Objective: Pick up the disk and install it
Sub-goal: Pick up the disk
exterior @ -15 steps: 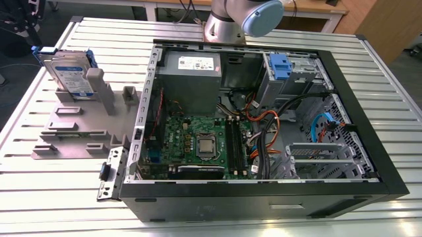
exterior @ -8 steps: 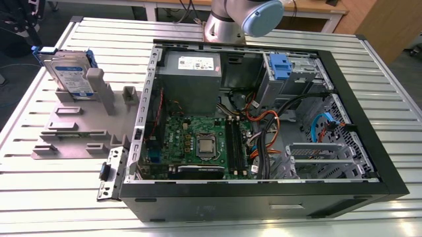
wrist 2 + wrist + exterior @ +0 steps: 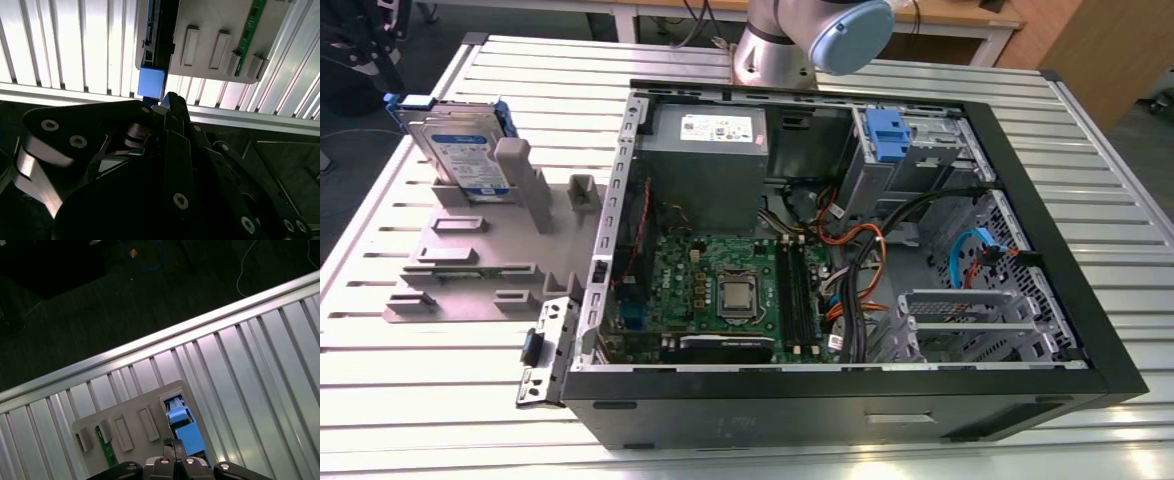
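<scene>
The disk (image 3: 460, 150), a silver drive with a white-and-blue label in a blue caddy, stands on edge in a grey holder (image 3: 467, 260) on the table at the exterior view's left. In both wrist views I look down on it: the blue caddy top (image 3: 185, 427) (image 3: 151, 82) shows in a slot at the end of the holder (image 3: 130, 425) (image 3: 210, 30). My gripper (image 3: 173, 442) (image 3: 167, 100) hovers above the caddy, apart from it, its dark fingers pressed together with nothing between them.
An open computer case (image 3: 1027, 200) lies on the slatted metal table (image 3: 1067, 110), with a grey power-supply box (image 3: 707, 150), a motherboard (image 3: 720, 280) and a blue-fronted drive bay (image 3: 887, 135). The arm (image 3: 814, 40) rises behind the case. A green circuit strip (image 3: 107, 452) sits in the holder. The table edge (image 3: 150, 340) is close to the disk.
</scene>
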`<state>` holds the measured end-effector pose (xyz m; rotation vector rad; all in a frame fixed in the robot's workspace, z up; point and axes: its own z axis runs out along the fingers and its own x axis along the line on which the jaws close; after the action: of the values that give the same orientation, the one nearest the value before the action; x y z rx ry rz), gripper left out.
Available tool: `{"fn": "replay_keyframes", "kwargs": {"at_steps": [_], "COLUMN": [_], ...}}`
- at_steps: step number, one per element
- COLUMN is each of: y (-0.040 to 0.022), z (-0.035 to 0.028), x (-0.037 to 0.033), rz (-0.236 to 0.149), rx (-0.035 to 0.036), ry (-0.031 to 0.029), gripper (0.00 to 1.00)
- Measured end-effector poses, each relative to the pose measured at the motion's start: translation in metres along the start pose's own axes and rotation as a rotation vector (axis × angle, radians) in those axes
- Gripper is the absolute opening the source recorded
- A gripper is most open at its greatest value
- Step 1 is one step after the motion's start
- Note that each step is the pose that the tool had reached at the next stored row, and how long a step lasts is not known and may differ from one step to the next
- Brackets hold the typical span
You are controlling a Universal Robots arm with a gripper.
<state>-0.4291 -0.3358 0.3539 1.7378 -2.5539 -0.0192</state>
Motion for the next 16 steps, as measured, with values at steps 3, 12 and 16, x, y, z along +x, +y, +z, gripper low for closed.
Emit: {"fn": "replay_keyframes", "kwargs": {"at_steps": [3,12,16], "y": [0.0,0.0,0.0], "z": [0.0,0.0,0.0], "x": [0.0,0.0,0.0], "rz": [-0.005,-0.018,-0.021], "rx": [0.0002,0.0007,0.0008], "ry": [0.0002,0.0007,0.0008], "gripper": [0.11,0.11,0.11]}}
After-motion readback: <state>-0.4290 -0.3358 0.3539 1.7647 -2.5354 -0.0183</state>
